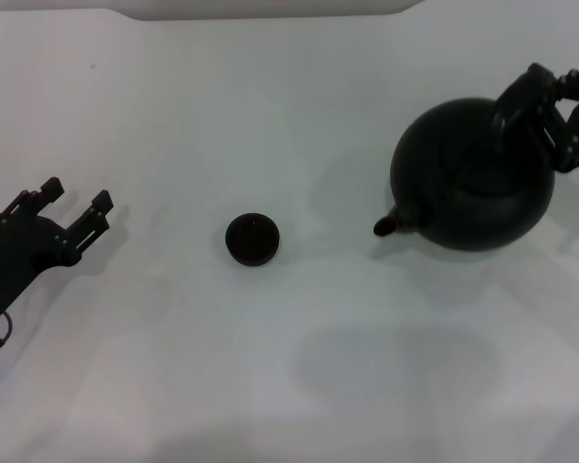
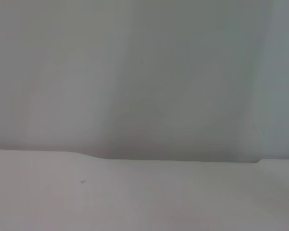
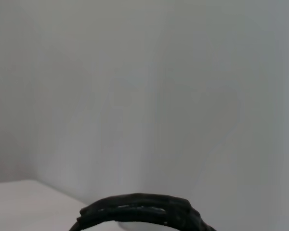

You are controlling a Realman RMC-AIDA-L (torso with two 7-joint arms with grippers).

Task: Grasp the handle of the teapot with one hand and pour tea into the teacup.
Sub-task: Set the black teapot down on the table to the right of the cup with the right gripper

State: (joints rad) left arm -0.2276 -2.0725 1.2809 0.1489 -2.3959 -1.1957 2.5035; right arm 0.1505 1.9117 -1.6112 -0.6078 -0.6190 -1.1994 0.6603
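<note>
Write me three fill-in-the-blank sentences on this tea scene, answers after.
1. The teapot spout aims toward the ____.
2. The ____ gripper is at the handle.
3. The left gripper rests with jaws ____, apart from the teacup.

Answers: teacup; right; open

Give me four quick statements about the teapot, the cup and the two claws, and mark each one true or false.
1. The round matte black teapot has its spout facing the tiny dark teacup. True.
2. The teacup is touching the teapot. False; bare white table lies between them.
3. The right claw is at the teapot's black arched handle. True.
4. The left claw grips the teacup. False; it is open, apart from the cup.
</note>
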